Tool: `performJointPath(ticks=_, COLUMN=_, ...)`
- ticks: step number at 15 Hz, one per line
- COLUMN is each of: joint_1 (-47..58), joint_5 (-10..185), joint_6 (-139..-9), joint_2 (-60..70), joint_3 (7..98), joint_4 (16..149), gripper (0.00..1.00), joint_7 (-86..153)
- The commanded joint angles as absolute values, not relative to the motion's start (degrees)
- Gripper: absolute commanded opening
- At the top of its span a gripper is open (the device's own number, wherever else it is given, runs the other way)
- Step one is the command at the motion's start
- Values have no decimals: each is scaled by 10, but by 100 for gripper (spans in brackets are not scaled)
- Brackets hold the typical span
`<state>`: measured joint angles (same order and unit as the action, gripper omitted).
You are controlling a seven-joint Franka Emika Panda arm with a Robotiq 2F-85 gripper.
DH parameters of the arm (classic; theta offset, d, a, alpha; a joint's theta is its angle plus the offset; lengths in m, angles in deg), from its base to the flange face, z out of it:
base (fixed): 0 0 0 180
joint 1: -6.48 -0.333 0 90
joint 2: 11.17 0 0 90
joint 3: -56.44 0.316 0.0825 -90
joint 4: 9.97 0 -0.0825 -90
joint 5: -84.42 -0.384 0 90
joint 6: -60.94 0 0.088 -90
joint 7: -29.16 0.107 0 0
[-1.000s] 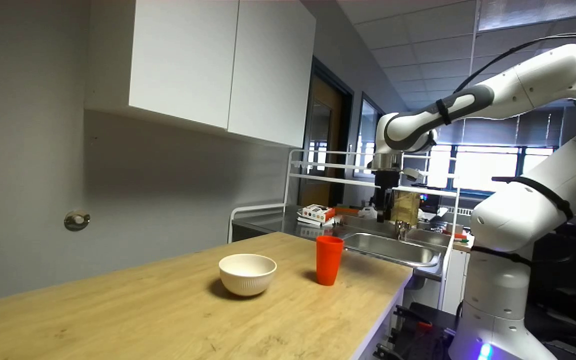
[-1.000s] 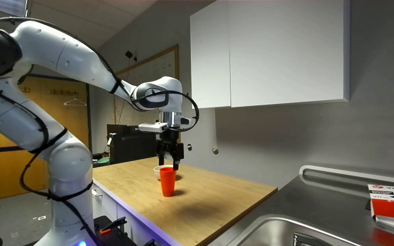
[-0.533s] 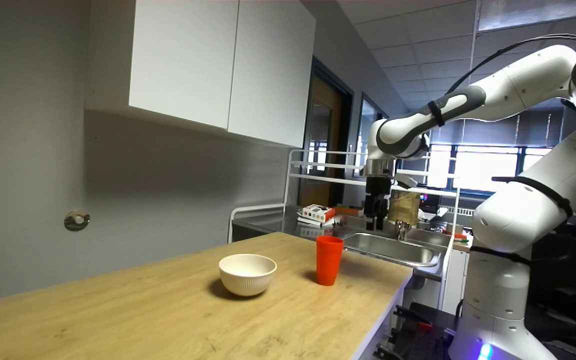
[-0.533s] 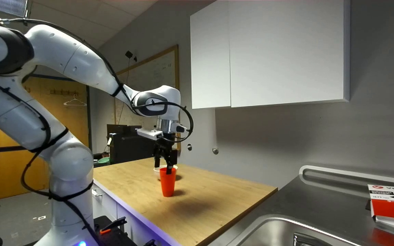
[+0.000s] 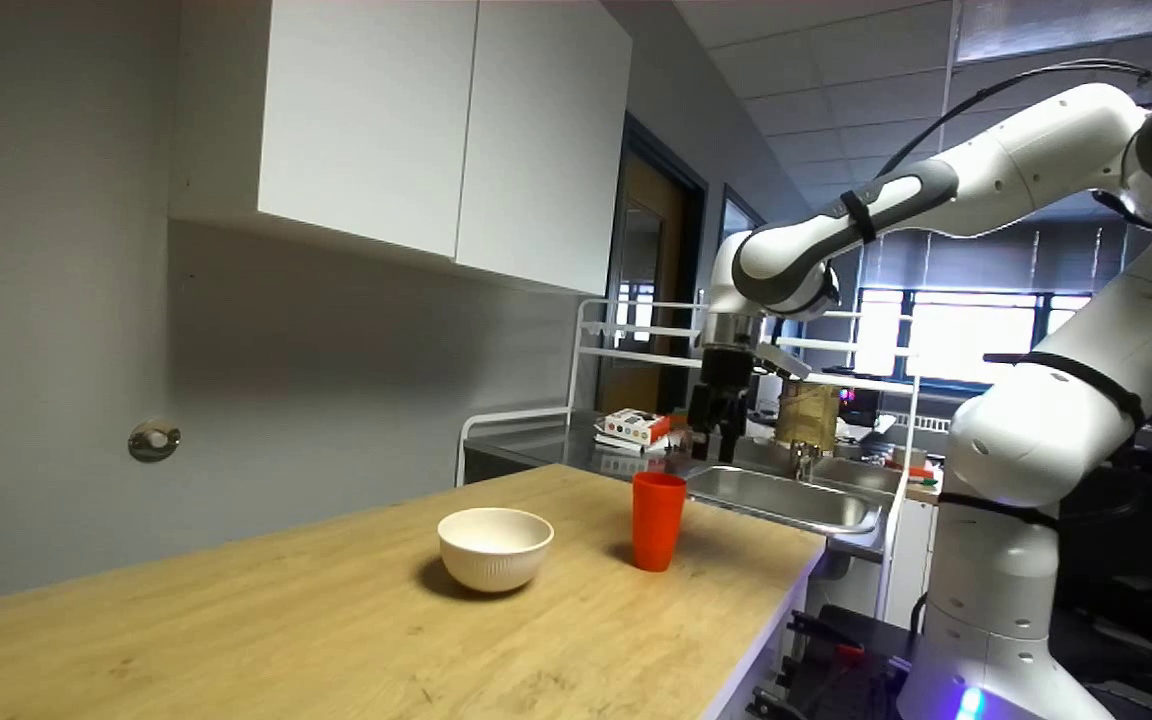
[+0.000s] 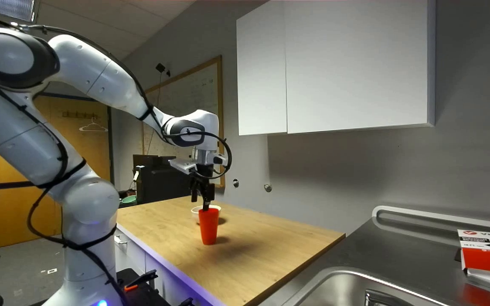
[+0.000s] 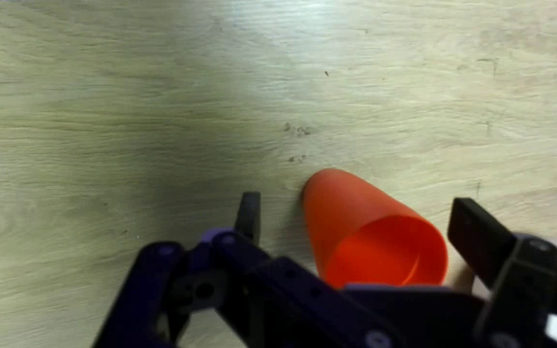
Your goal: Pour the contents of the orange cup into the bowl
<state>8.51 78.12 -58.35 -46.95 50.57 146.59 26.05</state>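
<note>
My arm (image 5: 1016, 165) bent, gripper (image 5: 713, 457) pointing down, jaws spread, near the orange cup (image 5: 658, 522) upright on the counter (image 5: 286, 640); whole bowl (image 5: 495, 552) shows in an exterior view, only slivers in wrist view

**The orange cup (image 7: 370, 232) and my own pincer (image 7: 356, 212) block my sight**

In an exterior view the bowl (image 6: 195, 214), behind the cup, shows only scraps of rim and side; there my finger (image 6: 206, 203) ends at the line of the cup's rim, whether touching, I cannot tell. In the wrist view I am blurred, cut off below, and covering part of the cup's rim; right of it, a finger and the border leave slivers of the bowl. Right of the cup, an exterior view cuts off the sink (image 6: 330, 293) and the box (image 6: 489, 255). Beyond the cup, marks on the whiteboard (image 6: 185, 97) are too small to read.
</note>
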Motion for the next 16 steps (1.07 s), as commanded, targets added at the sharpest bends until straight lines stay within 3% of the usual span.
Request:
performJointPath(ticks=1, joint_1=77, joint_5=765, joint_6=-603, joint_2=-430, joint_3=531, joint_4=1436, gripper=100, joint_7=299)
performJointPath(ticks=16, joint_1=105, joint_5=764, joint_6=-649, joint_2=-258, joint_3=507, joint_4=1367, gripper=100, joint_7=307)
